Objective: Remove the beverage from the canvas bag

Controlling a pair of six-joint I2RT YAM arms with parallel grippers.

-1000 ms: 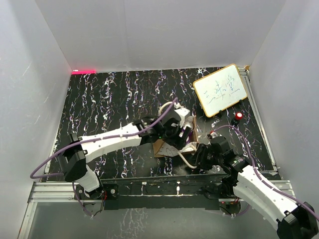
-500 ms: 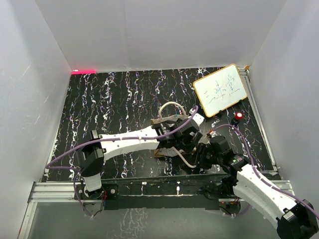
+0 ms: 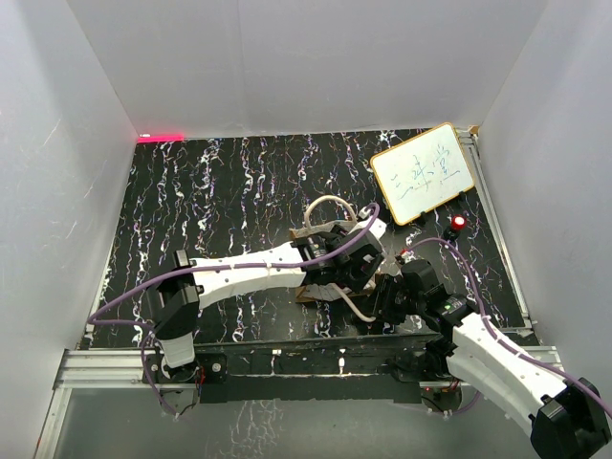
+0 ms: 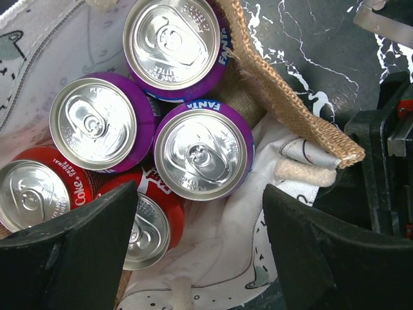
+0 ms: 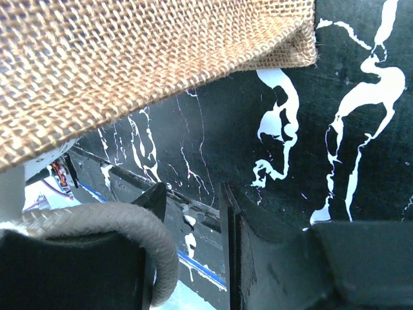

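Note:
The canvas bag (image 4: 284,97) stands open under my left gripper (image 4: 200,252), whose jaws are wide open and empty just above the cans. Inside stand three purple Fanta cans (image 4: 203,148) and two red Coke cans (image 4: 32,194); the nearest Fanta lies just ahead of the gap between the jaws. In the top view the left gripper (image 3: 344,263) hides most of the bag (image 3: 306,285). My right gripper (image 5: 193,206) is beside the bag's burlap wall (image 5: 129,64). Its jaws are narrowly apart, with a cream handle (image 5: 116,219) looped over one finger and running down between them.
A white board with a yellow frame (image 3: 423,172) lies at the back right, with a small red-lit object (image 3: 458,222) near it. The bag's other handle (image 3: 330,203) arches up behind the left gripper. White walls enclose the black marbled table (image 3: 210,201).
Over the last second my left arm shifted a little to the right and down, staying over the bag's opening; in the last half second it barely moved. My right arm has stayed at the bag's near right.

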